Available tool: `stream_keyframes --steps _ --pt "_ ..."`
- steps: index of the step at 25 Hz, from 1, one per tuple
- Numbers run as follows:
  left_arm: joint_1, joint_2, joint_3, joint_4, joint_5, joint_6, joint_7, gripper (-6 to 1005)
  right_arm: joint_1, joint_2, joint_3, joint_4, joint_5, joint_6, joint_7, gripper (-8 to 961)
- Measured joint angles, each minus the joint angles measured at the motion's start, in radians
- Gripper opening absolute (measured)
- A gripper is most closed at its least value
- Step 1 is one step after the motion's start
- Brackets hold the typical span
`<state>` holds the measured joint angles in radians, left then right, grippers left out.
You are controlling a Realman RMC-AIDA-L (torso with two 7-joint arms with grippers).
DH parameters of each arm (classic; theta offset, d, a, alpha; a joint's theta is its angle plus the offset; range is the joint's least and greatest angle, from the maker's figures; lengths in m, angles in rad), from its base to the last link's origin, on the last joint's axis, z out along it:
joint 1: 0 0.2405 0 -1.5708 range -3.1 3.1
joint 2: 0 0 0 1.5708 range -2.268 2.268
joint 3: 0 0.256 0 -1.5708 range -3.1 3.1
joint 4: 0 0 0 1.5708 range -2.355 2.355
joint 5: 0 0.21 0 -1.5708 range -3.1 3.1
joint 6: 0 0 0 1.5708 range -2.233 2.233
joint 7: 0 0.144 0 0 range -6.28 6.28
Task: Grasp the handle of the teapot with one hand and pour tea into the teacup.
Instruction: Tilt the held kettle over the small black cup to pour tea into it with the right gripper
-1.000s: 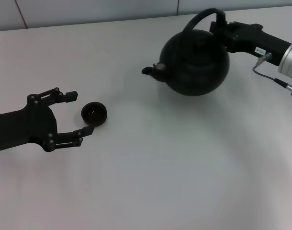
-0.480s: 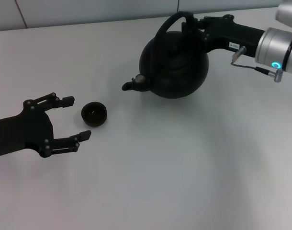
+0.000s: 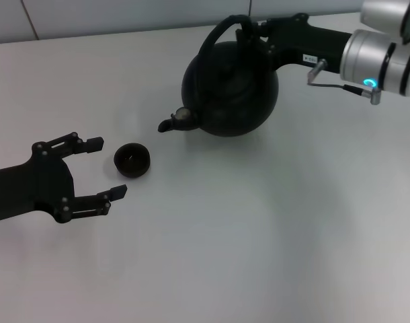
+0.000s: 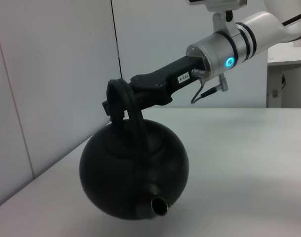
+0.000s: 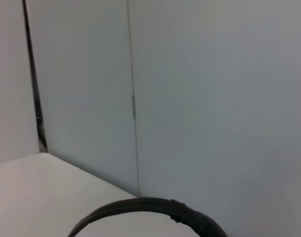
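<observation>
The large black teapot (image 3: pixel 228 91) hangs from my right gripper (image 3: pixel 249 28), which is shut on the top of its arched handle (image 3: pixel 218 33). The short spout (image 3: pixel 170 124) points toward the small black teacup (image 3: pixel 132 159) and stops a short way to the cup's right. The cup stands on the white table. My left gripper (image 3: pixel 105 167) is open just left of the cup, one finger on each side, not touching it. The left wrist view shows the teapot (image 4: pixel 133 173), its handle (image 4: pixel 136 123) and the right gripper (image 4: pixel 116 101). The right wrist view shows only the handle's arc (image 5: pixel 150 206).
The white table (image 3: pixel 259 235) runs back to a grey panelled wall (image 3: pixel 124 13) close behind the teapot. The right arm's silver wrist (image 3: pixel 386 57) with a blue light reaches in from the far right. Nothing else lies on the table.
My right gripper has carried the teapot leftward, bringing the spout much nearer the teacup. My left gripper has drawn back slightly from the cup and stays open.
</observation>
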<state>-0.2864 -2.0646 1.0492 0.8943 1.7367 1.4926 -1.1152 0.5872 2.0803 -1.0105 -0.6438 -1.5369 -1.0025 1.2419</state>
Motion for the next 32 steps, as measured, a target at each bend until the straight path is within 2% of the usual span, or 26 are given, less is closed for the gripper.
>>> stream_keyframes --steps 10,26,32 --pt "0.006 0.000 0.000 0.000 0.001 0.000 0.000 859 0.041 0.001 -0.109 -0.023 0.000 0.090 -0.004 149" --pt "0.007 -0.001 0.000 0.000 0.001 0.000 0.001 859 0.073 0.000 -0.124 -0.040 -0.009 0.112 -0.011 149" --pt "0.007 -0.002 0.000 0.000 0.001 0.000 0.004 859 0.087 0.001 -0.164 -0.044 -0.023 0.147 -0.011 149"
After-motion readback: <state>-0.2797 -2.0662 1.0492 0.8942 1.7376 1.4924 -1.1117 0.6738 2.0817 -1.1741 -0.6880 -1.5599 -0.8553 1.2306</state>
